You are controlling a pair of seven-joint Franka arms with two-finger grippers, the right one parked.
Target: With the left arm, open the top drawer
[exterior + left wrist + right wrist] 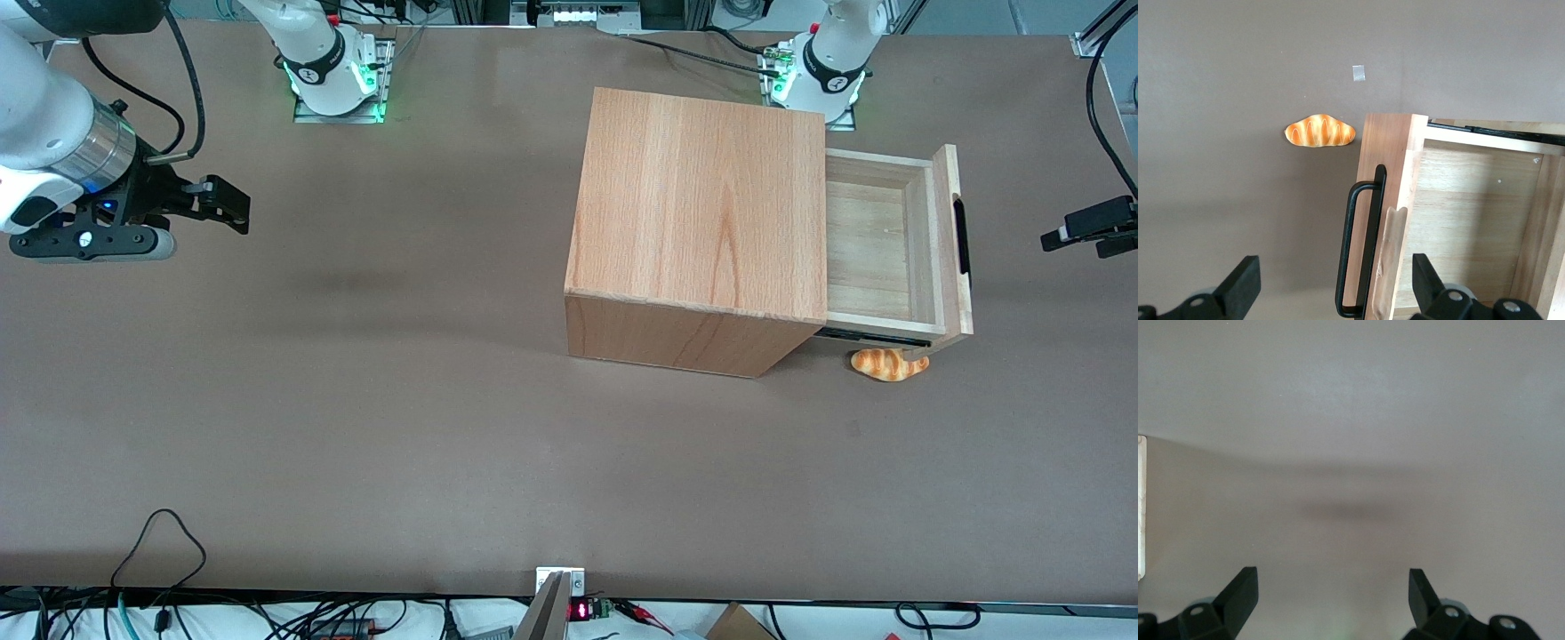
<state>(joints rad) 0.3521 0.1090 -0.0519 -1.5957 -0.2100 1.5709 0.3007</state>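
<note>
The top drawer [880, 244] stands pulled out of the wooden cabinet [702, 222] toward the working arm's end of the table. Its pale plank inside shows and holds nothing. The black handle [961, 236] sits on its front panel. The left arm's black gripper [1076, 238] is at the table's working-arm end, clear of the front panel and touching nothing. In the left wrist view the gripper [1335, 283] is open and empty, and the handle [1361, 247] and the front panel [1388, 167] show between its fingers [1238, 287].
A toy croissant [889, 364] lies on the table beside the cabinet's corner, under the drawer's front edge and nearer the front camera; it also shows in the left wrist view [1319, 131]. A small piece of tape [1359, 73] is stuck on the brown table.
</note>
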